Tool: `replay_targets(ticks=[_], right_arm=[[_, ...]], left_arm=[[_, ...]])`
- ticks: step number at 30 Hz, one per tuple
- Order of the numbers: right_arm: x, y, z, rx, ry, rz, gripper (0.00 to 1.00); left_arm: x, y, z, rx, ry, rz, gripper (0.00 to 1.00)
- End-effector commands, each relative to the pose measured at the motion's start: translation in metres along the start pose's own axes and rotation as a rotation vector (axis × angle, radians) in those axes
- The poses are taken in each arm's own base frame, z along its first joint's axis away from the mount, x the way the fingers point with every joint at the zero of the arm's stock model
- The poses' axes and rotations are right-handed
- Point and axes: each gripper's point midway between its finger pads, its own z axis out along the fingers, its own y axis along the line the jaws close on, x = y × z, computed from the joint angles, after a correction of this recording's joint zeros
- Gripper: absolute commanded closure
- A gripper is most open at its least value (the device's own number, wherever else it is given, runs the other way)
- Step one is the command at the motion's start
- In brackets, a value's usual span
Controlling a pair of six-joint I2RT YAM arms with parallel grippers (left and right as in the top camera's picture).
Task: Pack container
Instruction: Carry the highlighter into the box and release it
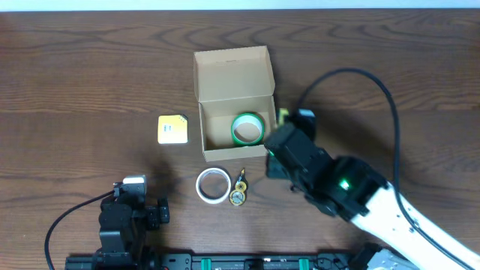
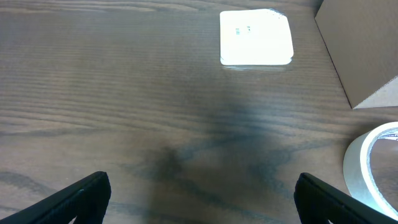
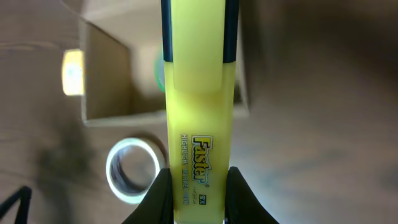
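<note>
The container, a tan cardboard box (image 1: 231,71) with its flap lid open at the back, stands at mid-table and holds a green tape roll (image 1: 246,129). My right gripper (image 1: 279,144) is just right of the box. It is shut on a yellow highlighter (image 3: 199,93) marked "Faster", whose tip (image 1: 283,115) points along the box's right wall (image 3: 106,81). My left gripper (image 2: 205,199) is open and empty, low at the front left (image 1: 131,214). The box corner shows in the left wrist view (image 2: 364,50).
A small yellow square pad (image 1: 172,129) lies left of the box and shows in the left wrist view (image 2: 255,37). A white tape roll (image 1: 213,185) and a small gold-coloured item (image 1: 239,191) lie in front of the box. The right arm's black cable loops at the right.
</note>
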Motion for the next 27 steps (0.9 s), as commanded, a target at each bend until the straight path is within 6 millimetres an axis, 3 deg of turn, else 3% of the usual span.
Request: replay_targets(ticks=[1,5,10,14,18,22,25,27], right_arm=[[-0.023,0.000,0.029,0.079,-0.018,-0.190,0.99],[-0.039,0.008,0.077,0.117,0.007,-0.305,0.99],[-0.041,0.006,0.108,0.138,0.025,-0.315,0.99],[-0.028,0.001,0.129,0.156,0.082,-0.322,0.99],[-0.015,-0.001,0.143,0.157,0.133,-0.317,0.99],[-0.014,-0.001,0.145,0.160,0.138,-0.315,0.99],[-0.014,-0.001,0.145,0.160,0.137,-0.316,0.87],[-0.014,-0.001,0.145,0.159,0.135,-0.315,0.74]], left_arm=[[0.021,0.005,0.002,-0.030,0.078,0.028,0.05],[0.021,0.005,0.002,-0.030,0.079,0.028,0.04],[0.021,0.005,0.002,-0.030,0.079,0.028,0.04],[0.021,0.005,0.002,-0.030,0.079,0.029,0.05],[0.021,0.005,0.002,-0.030,0.078,0.028,0.04],[0.021,0.005,0.002,-0.030,0.079,0.028,0.05],[0.021,0.005,0.002,-0.030,0.079,0.028,0.04],[0.021,0.005,0.002,-0.030,0.078,0.028,0.04]])
